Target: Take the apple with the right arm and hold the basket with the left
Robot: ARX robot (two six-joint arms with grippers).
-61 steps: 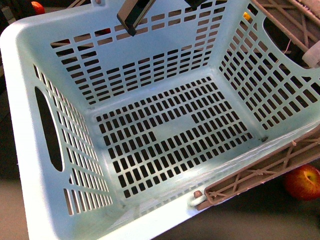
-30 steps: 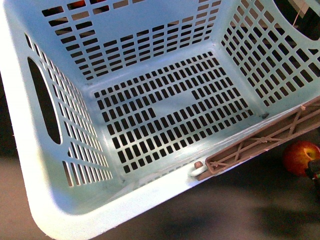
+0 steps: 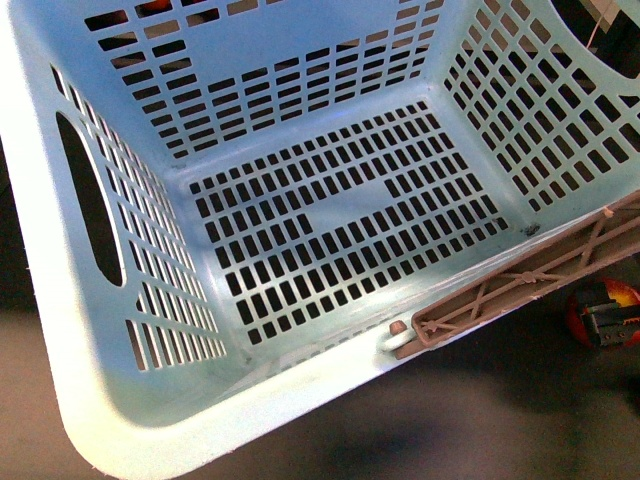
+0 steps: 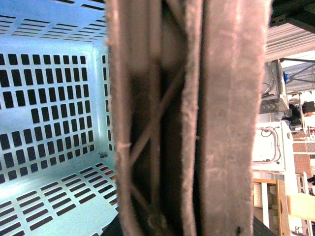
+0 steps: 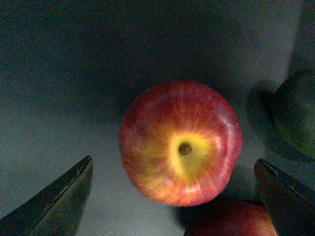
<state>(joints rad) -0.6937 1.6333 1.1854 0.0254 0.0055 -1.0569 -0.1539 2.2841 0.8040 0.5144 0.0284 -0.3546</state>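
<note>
Newly lowered, the right tool (image 5: 173,159) is hovering wide open and empty, straddling the apple (image 5: 180,142) to grasp it; the left tool's grip on the basket (image 3: 60,330) I cannot tell.

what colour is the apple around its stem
Yellow; the apple is otherwise red. Best in right wrist view.

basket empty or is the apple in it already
Empty. The front view shows the basket floor and walls bare; the apple sits outside it on the dark surface, between the jaws of the open right gripper.
</note>
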